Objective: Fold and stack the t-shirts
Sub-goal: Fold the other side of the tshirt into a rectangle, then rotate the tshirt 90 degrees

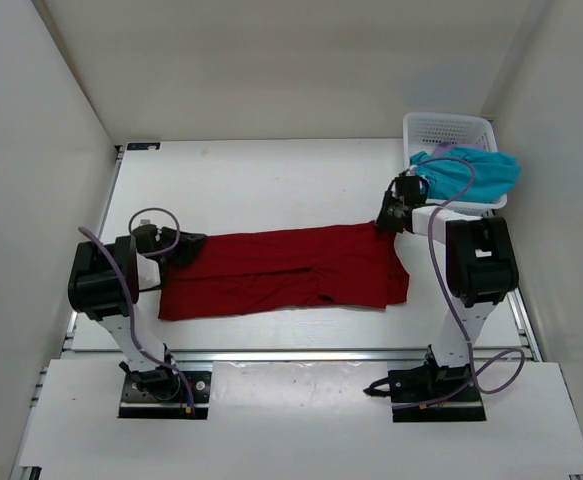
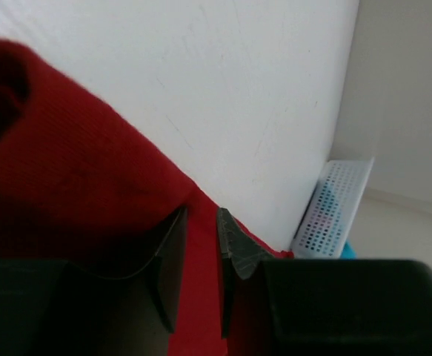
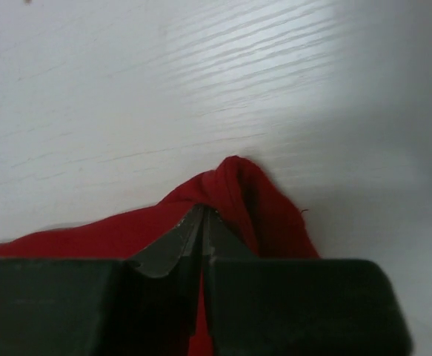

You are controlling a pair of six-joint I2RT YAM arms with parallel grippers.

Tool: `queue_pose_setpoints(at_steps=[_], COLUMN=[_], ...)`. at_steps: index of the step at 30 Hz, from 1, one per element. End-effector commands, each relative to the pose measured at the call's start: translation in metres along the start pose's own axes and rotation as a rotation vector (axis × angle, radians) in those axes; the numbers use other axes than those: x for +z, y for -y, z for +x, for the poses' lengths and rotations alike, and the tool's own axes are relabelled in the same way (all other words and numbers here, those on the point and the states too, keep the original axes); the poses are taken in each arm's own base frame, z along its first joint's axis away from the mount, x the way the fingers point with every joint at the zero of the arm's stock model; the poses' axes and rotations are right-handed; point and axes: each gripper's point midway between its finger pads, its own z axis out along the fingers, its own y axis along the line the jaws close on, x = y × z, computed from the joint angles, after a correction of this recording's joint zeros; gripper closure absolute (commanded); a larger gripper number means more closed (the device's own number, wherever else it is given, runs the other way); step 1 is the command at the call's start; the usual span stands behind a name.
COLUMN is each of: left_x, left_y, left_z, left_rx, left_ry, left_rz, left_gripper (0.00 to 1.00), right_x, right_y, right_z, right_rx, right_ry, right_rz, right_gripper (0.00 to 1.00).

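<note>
Our left gripper (image 1: 186, 243) is parted at one far corner and our right gripper (image 1: 386, 222) pinches the other far corner of the red shirt (image 1: 281, 270) lying stretched across the counter (image 1: 271, 180), and we judge that uneven pulling could slip a thin edge free or bunch the cloth.

The t-shirt (image 1: 281, 270) is plain deep red; my table (image 1: 271, 180) is white with faint grain lines; the basket (image 1: 451, 128) is white, dotted with holes; its cloth (image 1: 471, 175) is turquoise; my cables (image 1: 441, 268) are purple.
</note>
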Motion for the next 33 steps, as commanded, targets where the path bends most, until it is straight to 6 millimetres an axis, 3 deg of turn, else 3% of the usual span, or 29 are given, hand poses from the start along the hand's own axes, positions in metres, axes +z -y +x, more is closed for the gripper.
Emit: queue_pose_setpoints(at_steps=[1,3,7,11,13,16,17,19,20,21,22,26,29,32,33], left_x=[-0.007,-0.010,-0.014,-0.017,-0.023,-0.033,-0.034,-0.040,-0.042,-0.044,-0.048,-0.058,-0.066,-0.078,-0.083], left_y=[-0.012,-0.015,0.001,0.055,0.093,0.134,0.134,0.156,0.157,0.157,0.156,0.134,0.117,0.105,0.101], left_z=[-0.006,-0.018,-0.036,-0.039,-0.033,-0.017,-0.014,0.025,0.050,0.059,0.083,0.144,0.159,0.166,0.166], left_rx=[-0.079,-0.102,-0.096,-0.010,0.054,0.182,0.220,0.346,0.379,0.407,0.445,0.508,0.521,0.537,0.547], left_ry=[0.013,0.048,0.092,0.092,0.086,0.082,0.087,0.038,-0.008,-0.025,-0.066,-0.210,-0.264,-0.287,-0.297], left_rz=[0.003,-0.001,0.037,0.146,0.213,0.271,0.256,0.296,0.295,0.301,0.319,0.327,0.317,0.313,0.310], left_gripper=[0.66,0.66,0.65,0.65,0.65,0.62,0.61,0.60,0.60,0.60,0.59,0.60,0.60,0.60,0.60], right_x=[-0.003,-0.003,-0.008,-0.026,-0.040,-0.057,-0.065,-0.069,-0.073,-0.074,-0.076,-0.076,-0.061,-0.032,-0.014], right_y=[0.042,0.045,0.011,-0.047,-0.068,-0.074,-0.073,-0.070,-0.069,-0.063,-0.058,-0.048,-0.042,-0.063,-0.058], right_z=[0.007,0.004,-0.015,-0.035,-0.039,-0.026,-0.023,0.005,0.010,0.027,0.046,0.090,0.110,0.082,0.087], right_rx=[0.024,0.034,0.012,-0.084,-0.136,-0.130,-0.127,-0.101,-0.096,-0.100,-0.106,-0.122,-0.098,-0.072,-0.055], right_ry=[-0.010,-0.005,0.040,0.069,0.088,0.097,0.104,0.062,0.057,0.029,-0.002,-0.094,-0.181,-0.191,-0.239], right_rz=[0.107,0.109,-0.006,-0.108,-0.125,-0.143,-0.151,-0.178,-0.186,-0.179,-0.171,-0.160,-0.159,-0.207,-0.188], right_gripper=[0.97,0.97,0.96,0.78,0.70,0.68,0.69,0.86,0.95,0.98,1.00,1.00,1.00,1.00,1.00])
